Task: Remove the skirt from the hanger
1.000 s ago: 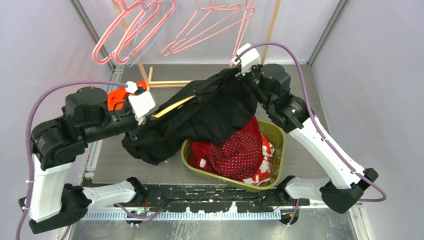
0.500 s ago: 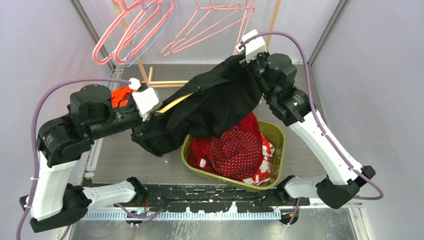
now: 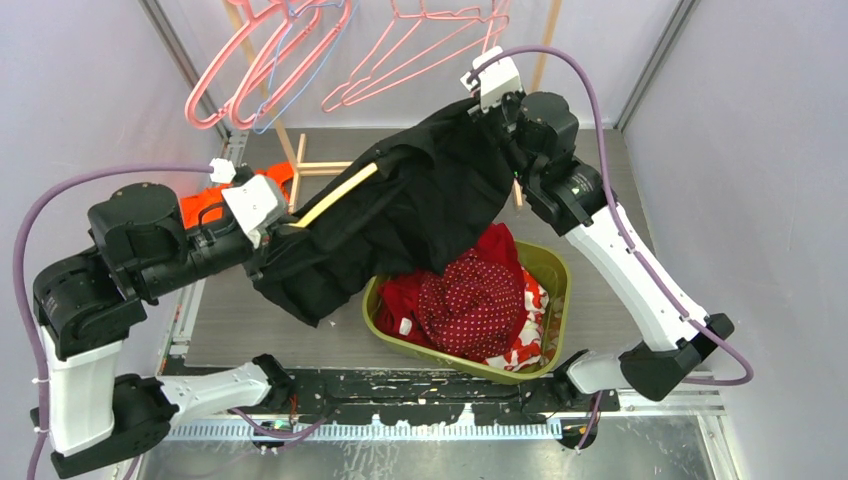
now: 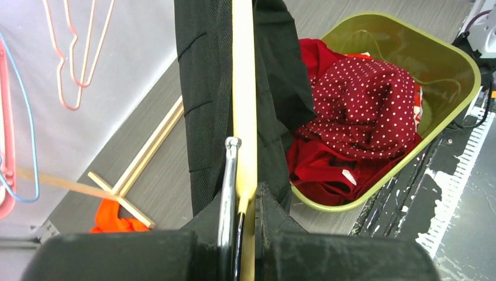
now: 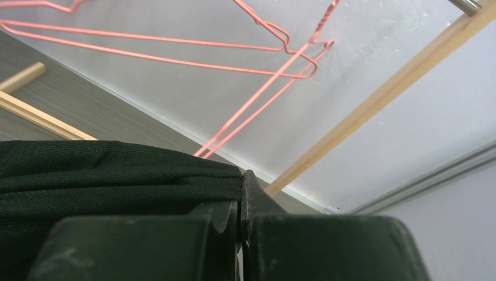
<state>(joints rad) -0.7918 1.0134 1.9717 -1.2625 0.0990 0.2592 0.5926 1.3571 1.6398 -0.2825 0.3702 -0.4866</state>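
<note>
Pale lilac walls (image 3: 70,90) are closing in on 3 sides of a grey wood-grain tabletop (image 3: 225,340), with 2 aluminium posts (image 3: 187,60) rising at the far corners. A wooden rack is standing at the back, its slim upright (image 3: 545,45) leaning up past the rear wall and its crossed foot (image 4: 140,164) lying flat on the boards. Pink wire hangers (image 3: 215,62) are hanging from it beside a blue one. Even, shadowless light is washing the booth, and a scuffed steel sheet (image 3: 700,450) is gleaming along the near edge.

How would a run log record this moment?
left gripper: shut on pale wooden hanger | right gripper: shut on black skirt | status: skirt on hanger
</note>
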